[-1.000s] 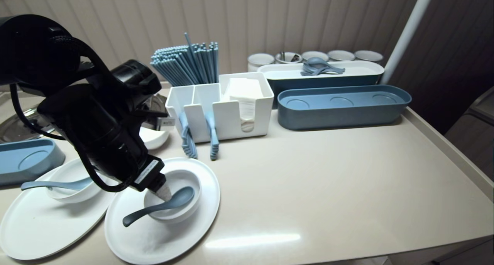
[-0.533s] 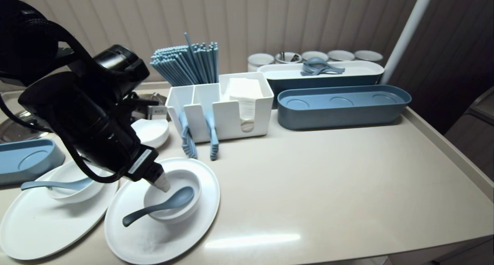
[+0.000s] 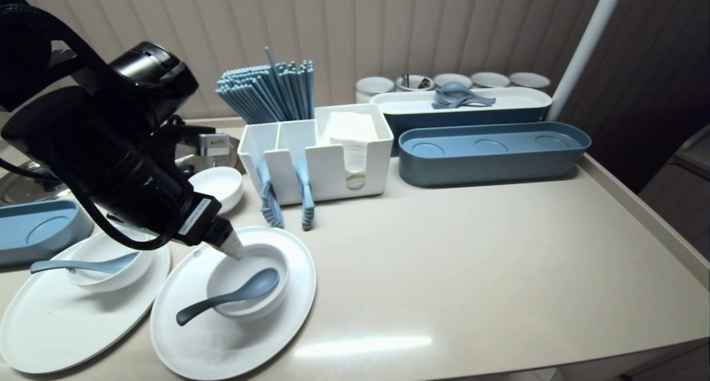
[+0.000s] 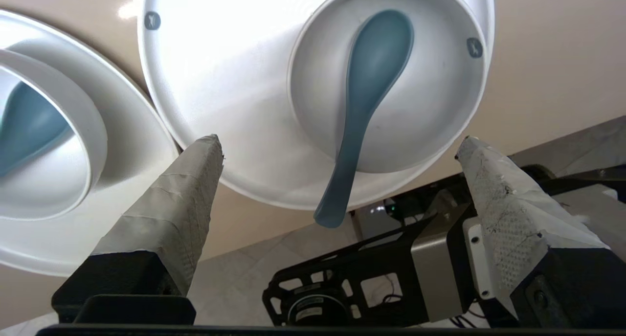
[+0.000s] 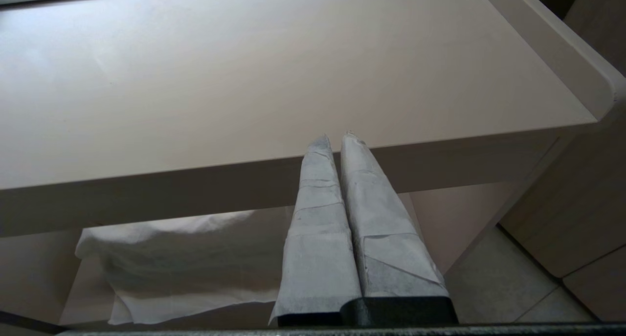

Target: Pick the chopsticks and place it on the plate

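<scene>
The left pincer [image 4: 337, 140] is held wide open and empty just above the far left rim of a small round white bowl [image 3: 252, 313]. The bowl is set on a round white plate [image 3: 222, 342] on the beige bench [image 3: 471, 259]. A dusty-blue plastic soup spoon [image 3: 227, 299] is laid in that bowl, its handle propped over the near rim and untouched by either finger. The right pincer [image 5: 335, 136] is seen pressed shut and empty in front of the bench edge.

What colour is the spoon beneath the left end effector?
The spoon is slate blue; left wrist view.
</scene>
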You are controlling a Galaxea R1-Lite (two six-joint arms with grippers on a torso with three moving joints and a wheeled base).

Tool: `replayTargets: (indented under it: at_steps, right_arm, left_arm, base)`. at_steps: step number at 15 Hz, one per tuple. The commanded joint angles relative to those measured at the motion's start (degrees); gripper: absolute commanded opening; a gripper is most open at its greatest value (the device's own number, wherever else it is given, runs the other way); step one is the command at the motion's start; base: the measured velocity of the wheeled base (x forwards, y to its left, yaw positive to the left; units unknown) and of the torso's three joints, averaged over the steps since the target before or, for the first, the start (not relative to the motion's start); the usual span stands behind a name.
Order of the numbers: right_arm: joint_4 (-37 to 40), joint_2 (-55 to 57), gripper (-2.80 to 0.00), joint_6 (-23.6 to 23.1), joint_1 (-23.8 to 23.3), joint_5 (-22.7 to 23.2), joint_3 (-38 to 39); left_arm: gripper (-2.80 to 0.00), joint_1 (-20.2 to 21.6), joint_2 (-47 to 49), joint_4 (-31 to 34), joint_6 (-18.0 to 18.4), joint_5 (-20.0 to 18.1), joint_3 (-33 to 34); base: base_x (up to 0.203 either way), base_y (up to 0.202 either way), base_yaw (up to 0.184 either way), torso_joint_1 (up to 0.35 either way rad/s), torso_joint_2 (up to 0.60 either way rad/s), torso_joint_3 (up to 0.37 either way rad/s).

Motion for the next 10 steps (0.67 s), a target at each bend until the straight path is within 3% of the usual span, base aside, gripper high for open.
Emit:
replayTargets:
  at_steps: [1, 4, 5, 6, 10]
  right_arm:
    - [0.01, 0.03, -2.80, 0.00, 0.02, 0.02, 0.00]
    - [0.01, 0.02, -2.80, 0.00, 0.02, 0.02, 0.00]
    - [0.01, 0.06, -2.80, 0.00, 0.02, 0.02, 0.00]
    - [0.01, 0.04, -2.80, 0.00, 0.02, 0.02, 0.00]
    - [0.01, 0.03, -2.80, 0.00, 0.02, 0.02, 0.00]
  left_arm:
    - [0.00, 0.16, -0.90, -0.13, -0.26, 0.05, 0.01]
    - [0.00, 0.16, -1.02, -0.18, -0.35, 0.05, 0.15]
    - [-0.41, 0.16, -1.16, -0.18, -0.35, 0.05, 0.45]
    - [-2.80, 0.16, -1.63, -0.17, -0.27, 0.14, 0.94]
    - [-2.80, 0.33, -2.16, -1.45, -1.98, 0.43, 0.15]
  base:
    - [0.000, 0.000, 0.000, 0.000, 0.00, 0.000]
    - [0.000, 0.000, 0.000, 0.000, 0.00, 0.000]
    - [0.000, 0.000, 0.000, 0.000, 0.00, 0.000]
    - [0.000, 0.000, 0.000, 0.000, 0.00, 0.000]
    - [0.000, 0.000, 0.000, 0.000, 0.00, 0.000]
